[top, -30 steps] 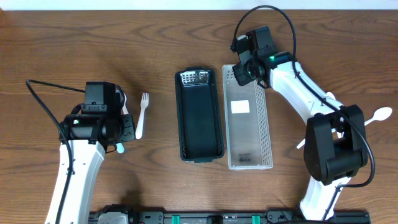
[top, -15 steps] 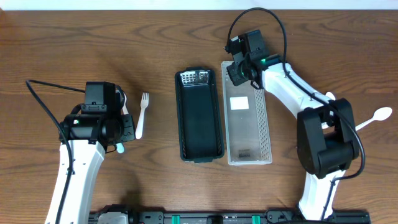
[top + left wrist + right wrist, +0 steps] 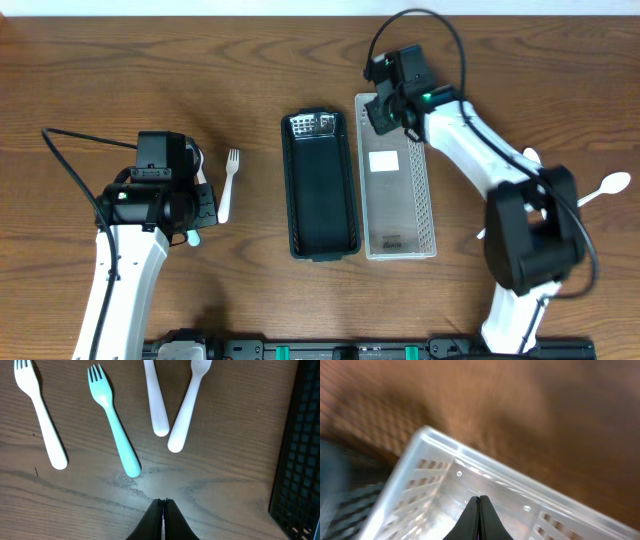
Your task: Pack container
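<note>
At 9 o'clock on the table (image 3: 90, 70), the left claw (image 3: 163, 504) is hovering over bare wood. It is clenched, with its fingers pressing together on nothing. In its wrist view, a white fork (image 3: 39, 417) is lying at 10 o'clock from the tips and a teal fork (image 3: 115, 422) at 11. At 12, a white handle (image 3: 156, 400) and a slanted handle (image 3: 189, 407) are lying with their ends just beside each other.

At the table's centre the dark tray (image 3: 320, 190) is lying with its length running from 12 to 6 o'clock. The clear basket (image 3: 425, 200) is lying parallel at the tray's 3 o'clock, just beside it; whether the two are touching cannot be told.

The right claw (image 3: 479, 502) is hanging over the basket's 12 o'clock end. Its wrist view is blurring, yet the fingers are showing as clenched into one point above a basket corner, gripping nothing.

At the table's 3 o'clock edge, well apart from the basket, a white spoon (image 3: 603, 187) is lying.
</note>
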You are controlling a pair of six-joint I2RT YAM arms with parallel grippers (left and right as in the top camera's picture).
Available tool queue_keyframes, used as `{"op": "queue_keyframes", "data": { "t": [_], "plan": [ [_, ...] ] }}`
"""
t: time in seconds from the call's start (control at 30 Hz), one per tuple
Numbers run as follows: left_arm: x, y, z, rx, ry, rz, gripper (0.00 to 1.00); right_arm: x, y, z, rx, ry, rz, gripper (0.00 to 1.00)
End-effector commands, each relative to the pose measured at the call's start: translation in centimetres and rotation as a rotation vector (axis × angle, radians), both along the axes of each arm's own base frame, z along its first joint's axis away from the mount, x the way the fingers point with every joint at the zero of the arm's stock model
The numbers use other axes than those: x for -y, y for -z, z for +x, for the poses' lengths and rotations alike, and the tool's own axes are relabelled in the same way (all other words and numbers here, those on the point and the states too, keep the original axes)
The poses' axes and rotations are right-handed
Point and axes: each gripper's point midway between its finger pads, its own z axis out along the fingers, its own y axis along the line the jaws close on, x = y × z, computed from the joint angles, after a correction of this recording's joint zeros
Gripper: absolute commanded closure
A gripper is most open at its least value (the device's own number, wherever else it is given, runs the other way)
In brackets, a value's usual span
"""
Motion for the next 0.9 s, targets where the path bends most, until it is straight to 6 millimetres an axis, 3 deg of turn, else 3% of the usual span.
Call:
{"op": "queue_keyframes", "data": {
  "t": [0.0,0.1,0.17,0.27,0.37,0.5,0.6,0.87],
  "plan": [
    [-0.2,-0.5,0.3,0.015,-0.012,-0.001,0.94,1.7,-9.7,0.4,0.195,0.102,0.038,0.99],
    [-0.2,-0.5,0.3,0.015,-0.012,-0.001,0.94,6.4,-12.8,-0.1,0.245,0.303,-0.013,0.99],
    [-0.2,-0.5,0.3,0.015,-0.012,-0.001,0.94,9.5,-12.9,-1.0,0.215,0.429,-0.035,0.99],
    [-0.2,-0.5,0.3,0.015,-0.012,0.0,0.94,12.6,-10.2,-3.3,0.056,0.544,-0.032,0.98],
    [-0.2,-0.5,0.3,0.015,-0.012,-0.001,0.94,14.2,-6.8,-5.8,-0.124,0.605,-0.032,0.99],
    [-0.2,-0.5,0.3,0.015,-0.012,0.0,0.94,14.3,-2.8,-8.7,-0.339,0.601,-0.054,0.99],
    [-0.2,-0.5,0.3,0.015,-0.012,0.0,0.94,13.2,-0.9,-9.5,-0.427,0.546,-0.054,0.99],
    [-0.2,-0.5,0.3,0.015,-0.012,0.0,0.94,9.2,1.0,-10.4,-0.526,0.379,0.014,0.98]
  ]
}}
